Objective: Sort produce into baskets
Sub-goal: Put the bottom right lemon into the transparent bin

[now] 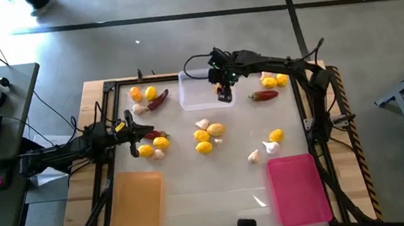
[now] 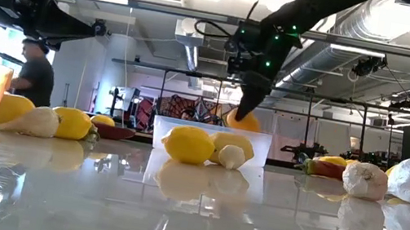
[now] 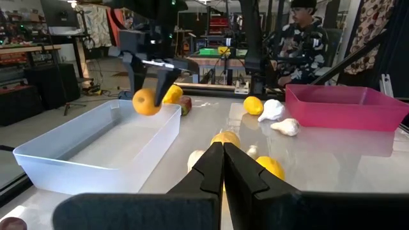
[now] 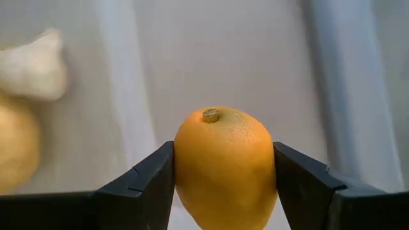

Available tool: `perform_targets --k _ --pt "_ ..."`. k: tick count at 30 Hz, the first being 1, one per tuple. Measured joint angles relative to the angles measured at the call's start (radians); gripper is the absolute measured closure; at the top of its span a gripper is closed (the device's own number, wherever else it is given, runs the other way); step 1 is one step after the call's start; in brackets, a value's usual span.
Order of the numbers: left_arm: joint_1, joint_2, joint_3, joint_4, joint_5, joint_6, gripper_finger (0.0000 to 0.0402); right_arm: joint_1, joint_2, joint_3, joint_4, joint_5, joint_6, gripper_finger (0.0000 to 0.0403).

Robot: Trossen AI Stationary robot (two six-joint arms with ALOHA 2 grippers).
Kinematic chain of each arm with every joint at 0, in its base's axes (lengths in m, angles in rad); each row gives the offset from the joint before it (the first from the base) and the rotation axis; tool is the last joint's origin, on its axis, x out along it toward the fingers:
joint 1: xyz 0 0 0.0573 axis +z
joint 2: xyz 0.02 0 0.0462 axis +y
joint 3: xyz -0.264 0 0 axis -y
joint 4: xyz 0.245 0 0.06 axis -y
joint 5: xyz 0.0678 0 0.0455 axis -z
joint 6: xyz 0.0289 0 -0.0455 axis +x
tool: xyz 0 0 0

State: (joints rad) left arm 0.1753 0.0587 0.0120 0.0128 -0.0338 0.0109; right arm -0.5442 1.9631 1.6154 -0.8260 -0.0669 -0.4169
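R gripper (image 1: 224, 92) clamps an orange over the clear tray (image 1: 192, 91) — far edge of glossy white table (image 1: 218, 194). L gripper (image 1: 130, 128) shut, empty. Workshop behind, person (image 2: 36, 76) standing.

Bright overhead lighting is glaring off the glossy white table (image 2: 198, 213), which is mirroring the lemons (image 2: 188, 144); ceiling fixtures are blowing out; in the right wrist view the gripped orange (image 4: 223, 166) is staying sharp against blurred background

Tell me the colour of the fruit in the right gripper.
Orange-yellow; the fruit shows best in the right wrist view, clamped in the right gripper.
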Motion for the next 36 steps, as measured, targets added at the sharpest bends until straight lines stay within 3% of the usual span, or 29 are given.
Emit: perform_targets --k 14,23,28,36 --pt "0.0 0.0 0.0 0.0 0.0 0.0 0.0401 0.019 0.074 0.0 -0.038 -0.015 -0.002 0.0187" --pt "0.0 0.0 0.0 0.0 0.0 0.0 0.0402 0.021 0.104 -0.001 -0.053 0.04 0.024 0.0185" --pt "0.0 0.0 0.0 0.011 0.0 -0.029 0.0402 0.042 0.105 -0.001 -0.052 0.116 0.007 0.0161" --pt "0.0 0.0 0.001 0.007 0.0 -0.034 0.0402 0.056 0.105 -0.001 -0.049 0.115 0.013 0.0121"
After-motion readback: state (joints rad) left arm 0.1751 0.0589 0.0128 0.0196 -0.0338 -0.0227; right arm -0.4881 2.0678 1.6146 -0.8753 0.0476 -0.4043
